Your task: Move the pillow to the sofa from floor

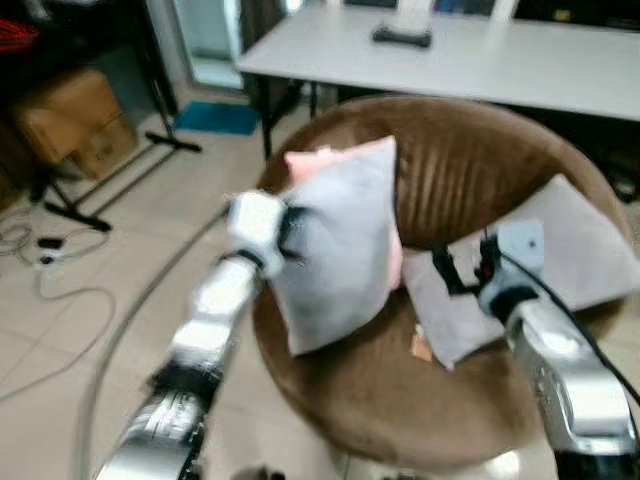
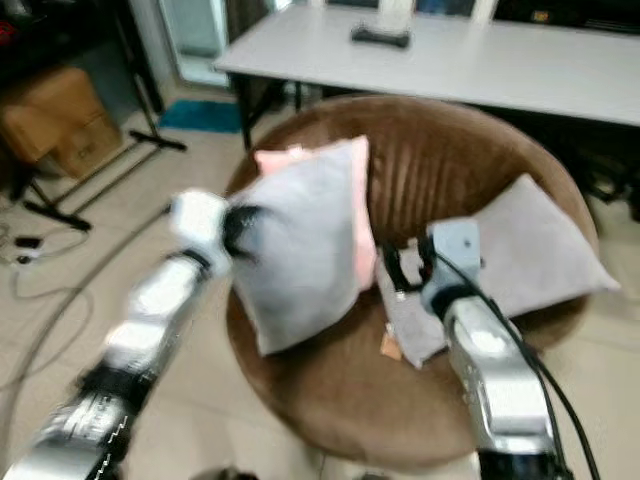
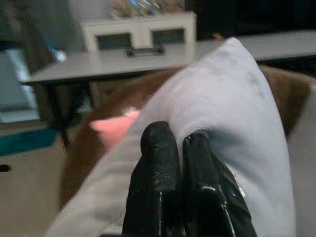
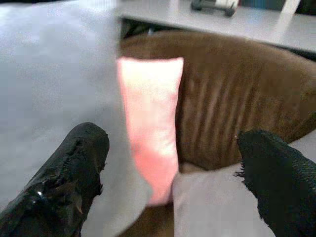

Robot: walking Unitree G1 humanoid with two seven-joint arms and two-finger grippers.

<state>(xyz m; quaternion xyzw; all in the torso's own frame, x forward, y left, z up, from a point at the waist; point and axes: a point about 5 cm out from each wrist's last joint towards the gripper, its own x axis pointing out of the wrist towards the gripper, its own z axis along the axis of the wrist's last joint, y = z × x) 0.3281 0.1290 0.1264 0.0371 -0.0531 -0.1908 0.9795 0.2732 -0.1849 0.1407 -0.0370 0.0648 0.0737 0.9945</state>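
Pillow [image 1: 335, 245], grey and with a pink one behind it, stands upright on the seat of the round brown sofa [image 1: 470, 160] and leans a little toward the backrest. The left gripper [image 3: 178, 163] pinches the left edge of this pillow, and in the left wrist view its 2 black fingers [image 3: 158, 168] are pressed together on the grey fabric. The left arm reaches from the lower left over the rim of the sofa.

The right gripper [image 4: 173, 168] hovers above the seat, just beside the pillow on its right side. Its 2 fingers [image 4: 74, 168] stand wide apart and hold nothing. Between them the right wrist view shows the pink pillow and the ribbed brown backrest.

A second grey cushion [image 1: 570, 250] lies flat on the right part of the seat, under the right gripper. Behind the sofa stands a long white table [image 1: 480, 60] with a dark object [image 1: 402, 36] on it. A cardboard box [image 1: 75, 120] sits on the tiled floor at the left, near some cables [image 1: 55, 290].
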